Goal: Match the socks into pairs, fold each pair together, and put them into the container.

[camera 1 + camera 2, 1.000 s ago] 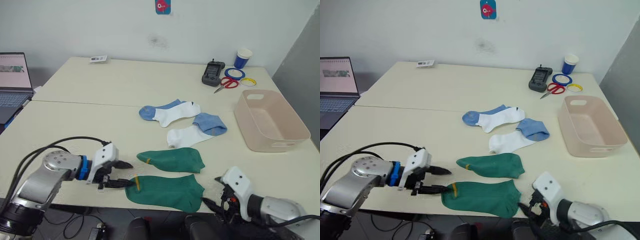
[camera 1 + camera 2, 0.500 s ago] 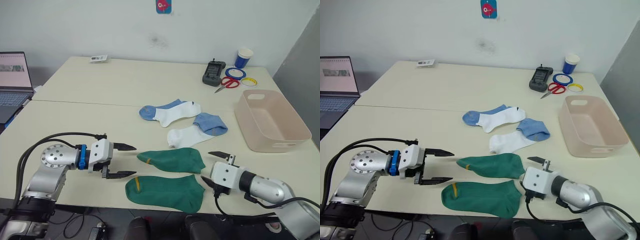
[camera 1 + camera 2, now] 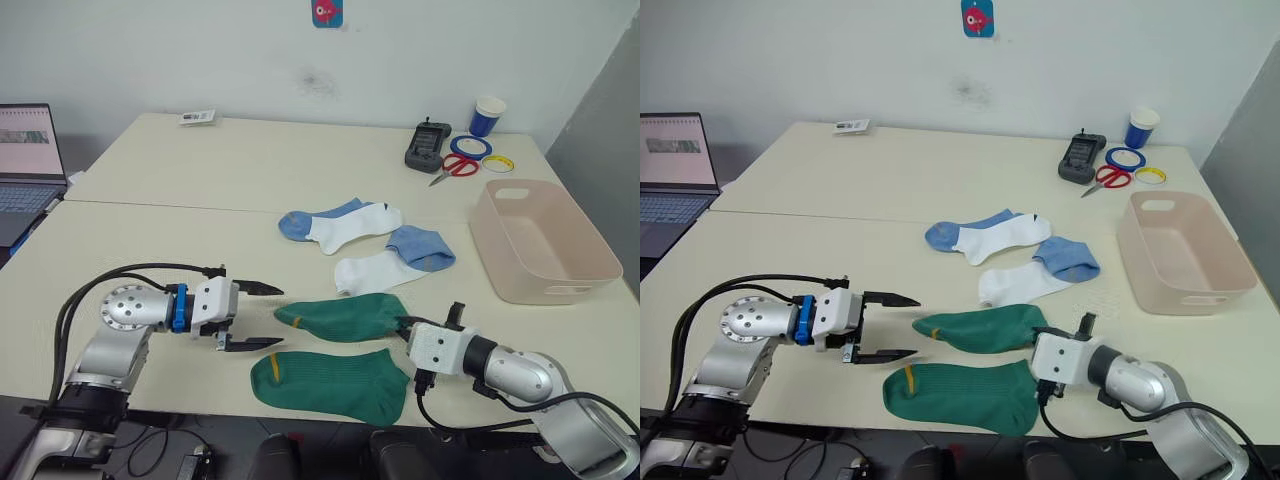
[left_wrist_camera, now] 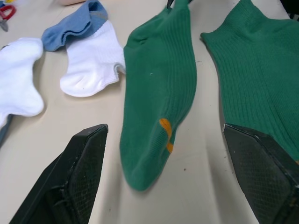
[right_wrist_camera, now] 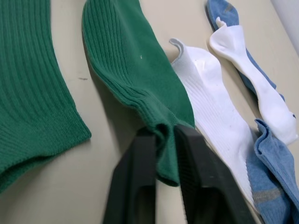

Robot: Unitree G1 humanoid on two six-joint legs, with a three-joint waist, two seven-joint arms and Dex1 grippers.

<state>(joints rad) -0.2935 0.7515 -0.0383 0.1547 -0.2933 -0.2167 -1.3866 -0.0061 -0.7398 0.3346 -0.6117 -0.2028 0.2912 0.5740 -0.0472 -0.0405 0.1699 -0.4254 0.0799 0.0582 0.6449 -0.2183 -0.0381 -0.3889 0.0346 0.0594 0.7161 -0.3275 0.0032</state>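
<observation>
Right gripper (image 5: 161, 140) pinched shut on the cuff of the far green sock (image 3: 345, 317), cloth bunched between the two black fingers (image 5: 133, 186) — plain in the right wrist view, barely hinted from the head. Left gripper (image 3: 262, 316) wide open, holding nothing, fingertips just short of that sock's toe; yellow mark (image 4: 164, 133) near the toe clear in the left wrist view. Near green sock (image 3: 330, 383) flat at the table edge, just beside the first. Two white socks (image 3: 345, 222) (image 3: 385, 262) further back, touching. Container (image 3: 540, 240) to the right, well apart from the socks. No legible writing anywhere.

Against half a second back: right gripper open then, beside the cuff, now clamped on it; left gripper advanced toward the toe.
</observation>
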